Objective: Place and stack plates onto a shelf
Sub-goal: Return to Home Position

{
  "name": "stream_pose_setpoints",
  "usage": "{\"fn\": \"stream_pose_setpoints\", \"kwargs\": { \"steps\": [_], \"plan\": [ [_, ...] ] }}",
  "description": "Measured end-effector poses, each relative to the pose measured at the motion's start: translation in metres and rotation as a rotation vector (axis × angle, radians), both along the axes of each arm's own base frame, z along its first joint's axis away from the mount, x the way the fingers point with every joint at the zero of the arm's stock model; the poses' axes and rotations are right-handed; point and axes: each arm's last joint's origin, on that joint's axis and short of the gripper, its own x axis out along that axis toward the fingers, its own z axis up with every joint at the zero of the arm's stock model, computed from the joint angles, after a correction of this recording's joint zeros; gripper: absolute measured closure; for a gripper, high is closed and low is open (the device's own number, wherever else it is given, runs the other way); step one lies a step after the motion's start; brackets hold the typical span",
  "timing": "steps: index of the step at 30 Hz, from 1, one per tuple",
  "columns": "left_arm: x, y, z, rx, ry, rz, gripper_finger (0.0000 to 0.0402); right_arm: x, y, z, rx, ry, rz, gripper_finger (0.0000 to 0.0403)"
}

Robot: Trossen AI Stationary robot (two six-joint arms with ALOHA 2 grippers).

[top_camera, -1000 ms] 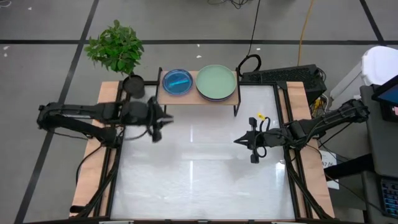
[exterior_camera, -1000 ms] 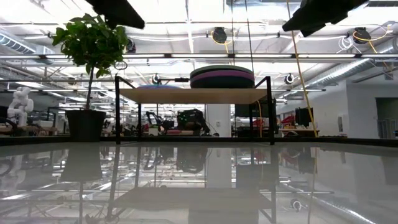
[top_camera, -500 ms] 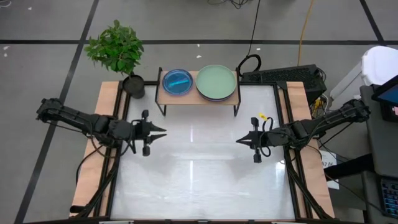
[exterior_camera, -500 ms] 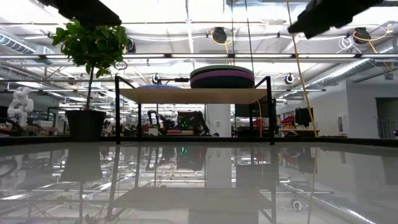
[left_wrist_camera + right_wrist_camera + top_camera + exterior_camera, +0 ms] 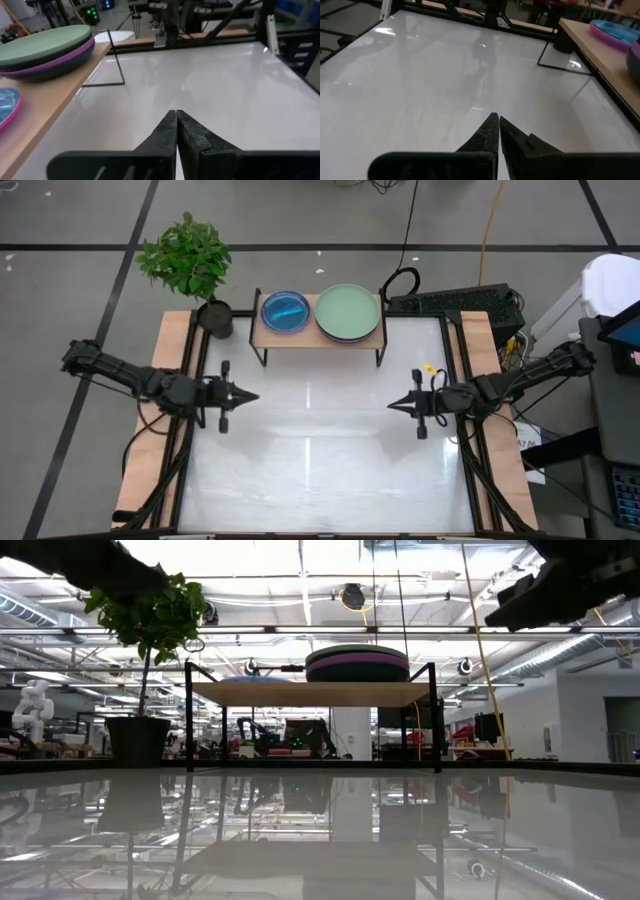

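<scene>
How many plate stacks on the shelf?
2: a blue-topped stack at the shelf end nearer the plant, a green-topped stack at the other end. Lower plates may be hidden.

We logged the shelf (image 5: pixel 305 340) on the white tabletop (image 5: pixel 320 460). On the shelf sat cyan-over-pink plates (image 5: pixel 285 311), with a green-topped stack (image 5: pixel 348 313) just beside them. A potted plant (image 5: pixel 215 318) stood just off the shelf's cyan end.

The left tool (image 5: pixel 250 394) has drawn back from the shelf (image 5: pixel 310 340); the right tool (image 5: pixel 393 404) edged outward.
</scene>
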Motion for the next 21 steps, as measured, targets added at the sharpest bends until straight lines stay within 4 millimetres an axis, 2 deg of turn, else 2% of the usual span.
{"fn": "stream_pose_setpoints", "kwargs": {
  "steps": [6,14,21],
  "plan": [
    [-0.014,0.001,-0.014,-0.031,-0.026,-0.030,0.0397,-0.008,-0.003,-0.016,-0.063,-0.058,0.026,0.0403],
    [-0.026,0.000,-0.045,-0.020,-0.049,-0.076,0.0398,-0.016,-0.004,-0.037,-0.052,-0.110,0.068,0.0403],
    [-0.032,0.002,-0.063,0.023,-0.126,-0.130,0.0398,-0.018,-0.004,-0.041,-0.019,-0.122,0.099,0.0403]
  ]
}}
